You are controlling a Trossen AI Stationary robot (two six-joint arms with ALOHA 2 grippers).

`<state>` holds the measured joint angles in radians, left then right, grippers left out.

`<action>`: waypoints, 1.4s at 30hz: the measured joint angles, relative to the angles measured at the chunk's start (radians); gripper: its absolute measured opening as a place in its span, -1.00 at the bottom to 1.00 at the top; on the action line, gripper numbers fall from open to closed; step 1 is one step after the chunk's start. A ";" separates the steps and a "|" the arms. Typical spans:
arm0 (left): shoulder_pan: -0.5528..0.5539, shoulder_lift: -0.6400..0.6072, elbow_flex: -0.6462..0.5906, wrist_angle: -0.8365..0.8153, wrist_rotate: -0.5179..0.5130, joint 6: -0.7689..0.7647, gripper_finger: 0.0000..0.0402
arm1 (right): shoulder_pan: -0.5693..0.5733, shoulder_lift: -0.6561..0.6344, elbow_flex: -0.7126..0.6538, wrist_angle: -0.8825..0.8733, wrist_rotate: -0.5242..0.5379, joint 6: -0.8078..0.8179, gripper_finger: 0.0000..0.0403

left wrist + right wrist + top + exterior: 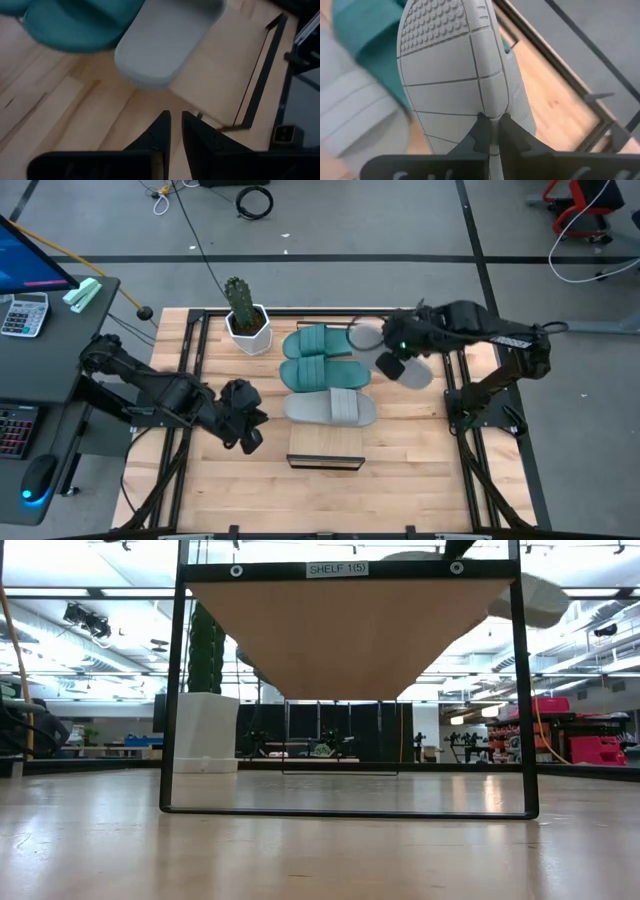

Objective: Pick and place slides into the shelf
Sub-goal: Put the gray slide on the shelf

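Right gripper (490,125) pinches grey slide (455,75) aloft beside shelf (325,445); left gripper (175,130) nearly closed, empty.

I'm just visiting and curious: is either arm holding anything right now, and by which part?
The right gripper pinches a grey slide by the edge of its sole. The left gripper holds nothing.

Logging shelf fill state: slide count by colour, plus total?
Teal green slides: 2, on the shelf, at and
Light grey slides: 2, one on the shelf, one held by the right gripper at
Total: 4
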<state>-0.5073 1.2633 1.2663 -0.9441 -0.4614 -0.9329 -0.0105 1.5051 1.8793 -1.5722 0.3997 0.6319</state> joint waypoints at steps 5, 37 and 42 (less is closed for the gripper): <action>-0.058 0.000 0.000 -0.078 -0.024 -0.052 -0.74 | 0.119 -0.008 -0.001 0.002 0.015 0.164 -0.92; -0.236 -0.076 0.000 -0.260 -0.044 -0.115 -0.75 | 0.465 0.298 0.474 -0.005 0.127 0.493 -0.92; -0.267 -0.074 0.000 -0.255 -0.102 -0.187 -0.75 | 0.468 0.269 0.478 0.084 0.176 0.378 -0.92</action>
<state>-0.7741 1.1896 1.2667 -1.1992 -0.5634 -1.1201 0.4572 1.7737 2.3573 -1.4881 0.5760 1.0098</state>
